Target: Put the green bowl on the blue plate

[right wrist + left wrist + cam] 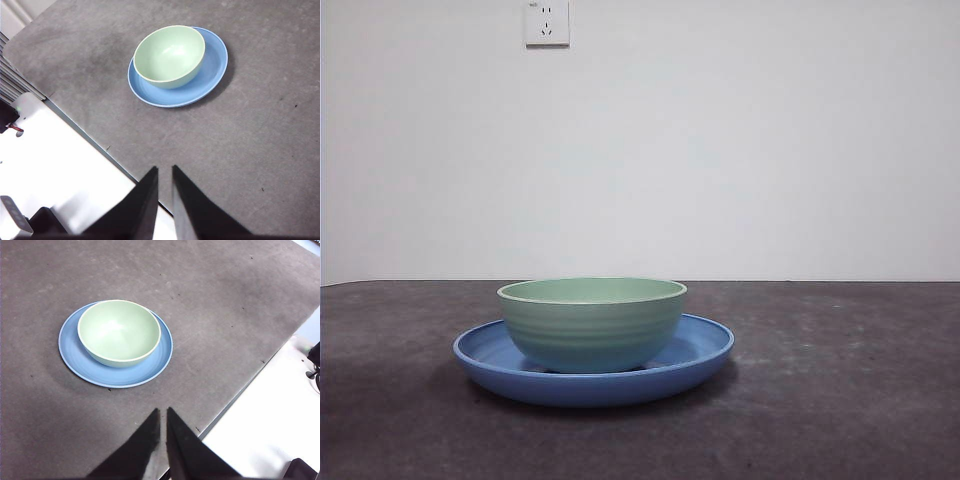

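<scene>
On the blue plate [705,350], green bowl [592,322] upright, well apart from both grippers' fingers, pressed nearly together.

The front view sits low, level with the dark table [840,400], close to the green bowl [592,322] on the blue plate [700,350], facing a white wall. Both wrist views look down from the same table edge, sharing bowl and plate.
</scene>
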You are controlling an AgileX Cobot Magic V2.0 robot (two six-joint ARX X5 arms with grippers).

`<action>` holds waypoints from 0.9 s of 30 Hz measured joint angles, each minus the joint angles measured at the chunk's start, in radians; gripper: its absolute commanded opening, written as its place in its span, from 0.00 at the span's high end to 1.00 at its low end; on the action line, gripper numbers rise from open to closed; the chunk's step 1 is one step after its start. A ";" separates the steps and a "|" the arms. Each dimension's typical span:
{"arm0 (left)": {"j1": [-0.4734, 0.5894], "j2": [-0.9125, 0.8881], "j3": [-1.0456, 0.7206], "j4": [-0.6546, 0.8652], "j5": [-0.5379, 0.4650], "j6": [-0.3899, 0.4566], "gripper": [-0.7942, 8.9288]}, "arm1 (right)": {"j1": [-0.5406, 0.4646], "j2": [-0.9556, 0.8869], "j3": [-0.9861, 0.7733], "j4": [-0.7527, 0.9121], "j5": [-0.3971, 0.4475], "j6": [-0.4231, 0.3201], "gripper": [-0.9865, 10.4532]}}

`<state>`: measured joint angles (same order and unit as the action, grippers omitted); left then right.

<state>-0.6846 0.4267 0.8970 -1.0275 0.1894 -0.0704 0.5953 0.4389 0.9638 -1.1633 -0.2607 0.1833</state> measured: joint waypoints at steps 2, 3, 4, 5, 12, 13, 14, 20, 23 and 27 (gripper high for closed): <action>0.000 0.000 0.000 0.000 0.000 0.000 0.90 | 0.000 0.000 0.000 0.000 0.000 0.000 0.88; 0.000 0.000 0.000 0.000 0.000 0.000 0.90 | 0.000 0.000 0.000 0.000 0.000 0.000 0.88; 0.000 0.000 0.000 0.000 0.000 0.000 0.90 | 0.000 0.000 0.000 0.000 0.000 0.000 0.88; 0.000 0.000 0.000 0.000 0.000 0.000 0.90 | 0.000 0.000 0.000 0.000 0.000 0.000 0.88; 0.000 0.000 0.000 0.000 0.000 0.000 0.90 | 0.000 0.000 0.000 0.000 0.000 0.000 0.88; 0.000 0.000 0.000 0.000 0.000 0.000 0.90 | 0.000 0.000 0.000 0.000 0.000 0.000 0.88; 0.000 0.000 0.000 0.000 0.000 0.000 0.90 | 0.000 0.000 0.000 0.000 0.000 0.000 0.88; 0.118 -0.024 -0.003 0.000 0.022 0.000 0.90 | 0.000 0.000 0.000 0.000 0.000 0.000 0.88; 0.252 -0.032 -0.003 0.000 0.024 0.000 0.90 | 0.000 0.000 0.000 0.000 0.000 0.000 0.88; 0.436 -0.058 -0.026 0.009 0.024 0.002 0.90 | 0.000 0.000 0.000 0.000 0.000 0.000 0.88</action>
<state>-0.2489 0.3687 0.8715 -1.0187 0.2131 -0.0689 0.5953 0.4389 0.9638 -1.1633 -0.2607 0.1833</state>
